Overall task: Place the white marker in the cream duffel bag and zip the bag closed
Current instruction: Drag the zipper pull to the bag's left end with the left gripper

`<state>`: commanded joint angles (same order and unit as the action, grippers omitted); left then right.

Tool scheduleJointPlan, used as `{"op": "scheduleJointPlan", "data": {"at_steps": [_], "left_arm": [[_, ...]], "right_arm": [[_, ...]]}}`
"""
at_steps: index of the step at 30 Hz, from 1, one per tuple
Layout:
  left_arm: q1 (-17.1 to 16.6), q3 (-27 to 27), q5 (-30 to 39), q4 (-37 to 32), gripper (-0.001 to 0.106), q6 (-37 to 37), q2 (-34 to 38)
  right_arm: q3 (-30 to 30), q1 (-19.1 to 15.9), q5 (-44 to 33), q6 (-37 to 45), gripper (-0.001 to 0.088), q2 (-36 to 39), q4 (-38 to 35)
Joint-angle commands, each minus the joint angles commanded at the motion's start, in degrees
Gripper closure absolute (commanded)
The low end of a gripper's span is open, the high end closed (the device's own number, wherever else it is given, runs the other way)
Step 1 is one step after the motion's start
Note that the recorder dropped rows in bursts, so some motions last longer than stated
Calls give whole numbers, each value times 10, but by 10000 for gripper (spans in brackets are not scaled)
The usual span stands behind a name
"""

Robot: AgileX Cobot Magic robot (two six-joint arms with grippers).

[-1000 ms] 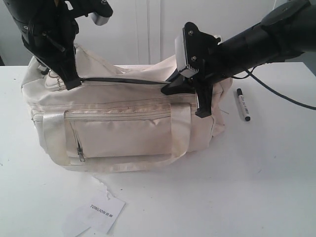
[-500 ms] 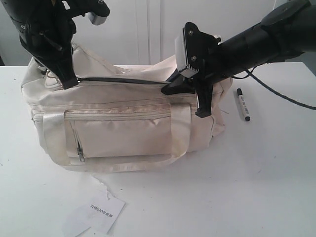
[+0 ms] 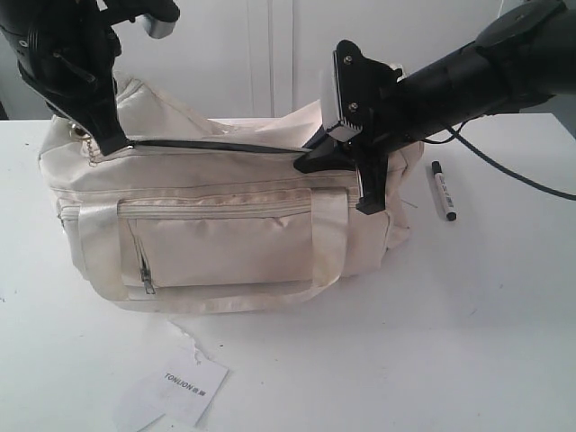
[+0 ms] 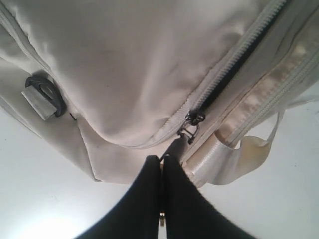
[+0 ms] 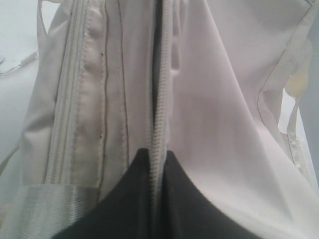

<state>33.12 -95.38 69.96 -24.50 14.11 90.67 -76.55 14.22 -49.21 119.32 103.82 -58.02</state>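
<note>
A: So the cream duffel bag (image 3: 225, 243) gapes at its top; left gripper (image 4: 162, 159) pinches the zip pull (image 4: 188, 130), right gripper (image 5: 155, 159) clamps the zip seam (image 5: 158, 99)
B: The white marker (image 3: 443, 191) lies outside, near the bag's end. A hard tug could slip that slim pull free

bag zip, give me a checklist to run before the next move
1. Left gripper shut on the zip pull: ok.
2. Right gripper pinching the bag along the zip: ok.
3. Zip open between the two grippers: ok, a dark slit shows.
4. Opening wide enough for the marker: cannot tell.
5. Marker in the bag: not ok, it lies on the table beside the bag.
6. A gripper free to fetch it: not ok, both are clamped.
</note>
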Motion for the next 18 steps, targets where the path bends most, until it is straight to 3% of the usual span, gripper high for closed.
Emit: {"op": "scheduleJointPlan", "data": {"at_steps": [3, 11, 18], "left_arm": [[-1, 0, 0, 0, 1053, 2, 0], [-44, 0, 0, 49, 1053, 12, 0], [-49, 0, 0, 48, 1053, 13, 0]], "right_arm": [[0, 0, 0, 0, 868, 0, 0], [0, 0, 0, 0, 868, 0, 0], [0, 0, 0, 0, 868, 0, 0]]}}
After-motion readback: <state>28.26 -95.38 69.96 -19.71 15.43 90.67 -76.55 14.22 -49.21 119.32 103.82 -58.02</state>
